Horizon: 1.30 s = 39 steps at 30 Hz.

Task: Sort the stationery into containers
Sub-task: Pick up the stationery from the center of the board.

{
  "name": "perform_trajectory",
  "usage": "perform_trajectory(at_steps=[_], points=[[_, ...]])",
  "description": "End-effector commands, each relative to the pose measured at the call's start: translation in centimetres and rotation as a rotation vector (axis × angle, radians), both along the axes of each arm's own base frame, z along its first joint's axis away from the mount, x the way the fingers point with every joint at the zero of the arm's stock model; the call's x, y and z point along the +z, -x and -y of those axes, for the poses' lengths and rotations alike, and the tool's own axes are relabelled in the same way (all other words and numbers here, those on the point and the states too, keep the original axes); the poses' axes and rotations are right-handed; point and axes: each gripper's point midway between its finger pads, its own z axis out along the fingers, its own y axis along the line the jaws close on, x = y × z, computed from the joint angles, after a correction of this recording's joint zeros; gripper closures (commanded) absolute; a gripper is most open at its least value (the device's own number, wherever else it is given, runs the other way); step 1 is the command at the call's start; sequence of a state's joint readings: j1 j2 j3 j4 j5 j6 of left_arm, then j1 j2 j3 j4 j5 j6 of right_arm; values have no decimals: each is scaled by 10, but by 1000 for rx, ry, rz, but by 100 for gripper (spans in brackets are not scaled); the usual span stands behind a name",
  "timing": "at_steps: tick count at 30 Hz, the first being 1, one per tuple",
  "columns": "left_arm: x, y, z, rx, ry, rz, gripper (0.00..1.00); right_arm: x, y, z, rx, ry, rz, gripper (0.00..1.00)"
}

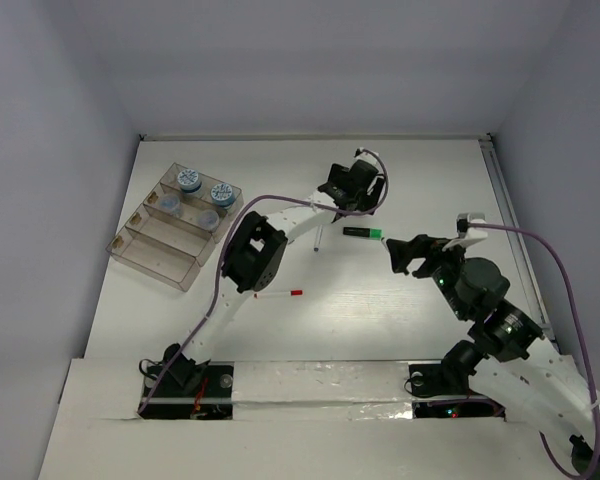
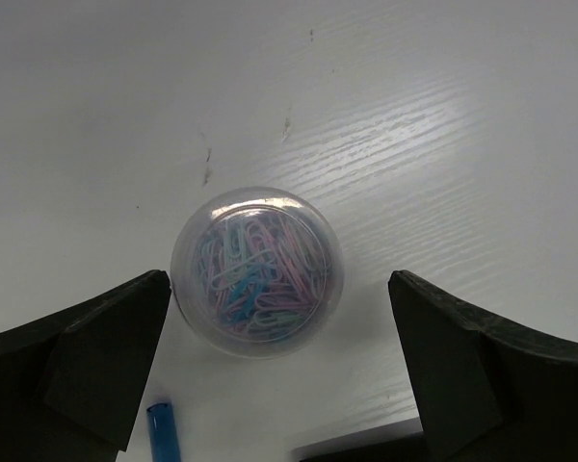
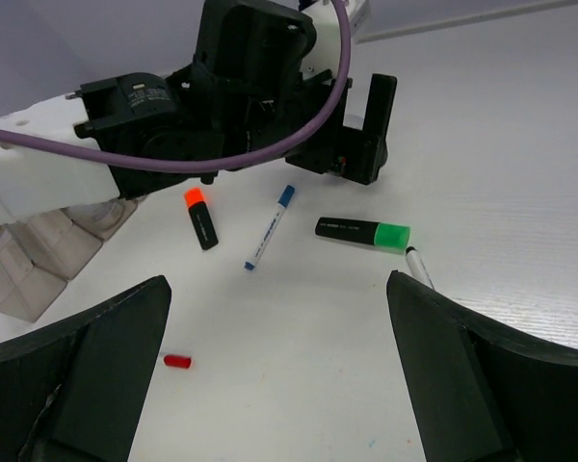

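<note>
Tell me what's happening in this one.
The left arm's tool hangs open over a clear jar of coloured paper clips, which sits between its fingers and is not yet gripped. The right arm's tool is open too and holds nothing, above the table near a green highlighter. An orange highlighter, a blue-capped pen and a red-capped pen lie loose. The organiser tray at the far left already holds four jars.

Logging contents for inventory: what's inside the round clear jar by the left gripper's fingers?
The jar holds a heap of pastel paper clips, blue, pink and white. The lower clips are hidden by the upper ones.
</note>
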<state>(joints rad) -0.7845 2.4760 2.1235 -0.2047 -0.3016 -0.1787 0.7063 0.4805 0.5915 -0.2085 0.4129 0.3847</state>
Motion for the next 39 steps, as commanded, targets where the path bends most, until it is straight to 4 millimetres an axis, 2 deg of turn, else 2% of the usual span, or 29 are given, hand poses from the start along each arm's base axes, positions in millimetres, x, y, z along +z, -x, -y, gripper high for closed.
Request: perform_trajectory(at_steps=[1, 3, 4, 8, 15, 21, 22, 24, 25, 27, 28, 29, 30, 31, 32, 33, 34, 35, 36, 37, 38, 39], points=[[53, -7, -2, 29, 53, 121, 2, 12, -3, -4, 13, -14, 40, 0], [50, -7, -1, 23, 47, 116, 3, 11, -4, -5, 15, -12, 38, 0], [42, -8, -1, 23, 33, 104, 5, 9, -4, -5, 15, -8, 35, 0], [35, -8, -2, 25, 24, 102, 15, 8, -5, -7, 21, -5, 33, 0], [47, -15, 0, 19, 10, 137, 16, 2, -8, -15, 44, 15, 10, 0], [47, -17, 1, 14, 7, 141, 41, 1, -8, -16, 48, 17, 9, 0], [47, -16, 1, 16, 7, 141, 52, 2, -8, -16, 49, 17, 12, 0], [48, -16, -1, 20, 1, 143, 62, 0, -8, -16, 49, 20, 8, 0], [59, -17, -4, 29, 5, 160, 69, 0, -8, -16, 49, 20, 8, 0], [69, -18, -11, 40, 10, 169, 72, -2, -8, -16, 49, 22, 3, 0], [92, -16, -14, 44, 34, 193, 73, -1, -8, -15, 49, 20, 5, 0], [106, -21, -25, 67, 48, 209, 73, -1, -7, -15, 49, 19, 7, 0], [106, -20, -38, 81, 38, 203, 73, -2, -7, -15, 49, 20, 5, 0], [142, -23, -60, 115, 72, 243, 73, -1, -6, -15, 51, 16, 8, 0], [158, -24, -74, 137, 90, 263, 73, -1, -6, -15, 54, 15, 10, 0], [150, -20, -94, 164, 76, 240, 73, -2, -5, -15, 55, 14, 9, 0], [191, -20, -127, 215, 124, 290, 73, -1, -4, -15, 59, 8, 12, 0], [202, -16, -147, 238, 137, 296, 73, -2, -3, -15, 62, 8, 12, 0], [186, -8, -169, 268, 124, 265, 73, -2, -3, -15, 66, 6, 14, 0], [219, 2, -193, 294, 169, 307, 73, -1, -2, -16, 71, 2, 16, 0], [221, 1, -231, 357, 164, 303, 73, -1, -2, -16, 73, 2, 16, 0], [205, 8, -255, 394, 143, 269, 73, 0, -1, -16, 75, -2, 20, 0]])
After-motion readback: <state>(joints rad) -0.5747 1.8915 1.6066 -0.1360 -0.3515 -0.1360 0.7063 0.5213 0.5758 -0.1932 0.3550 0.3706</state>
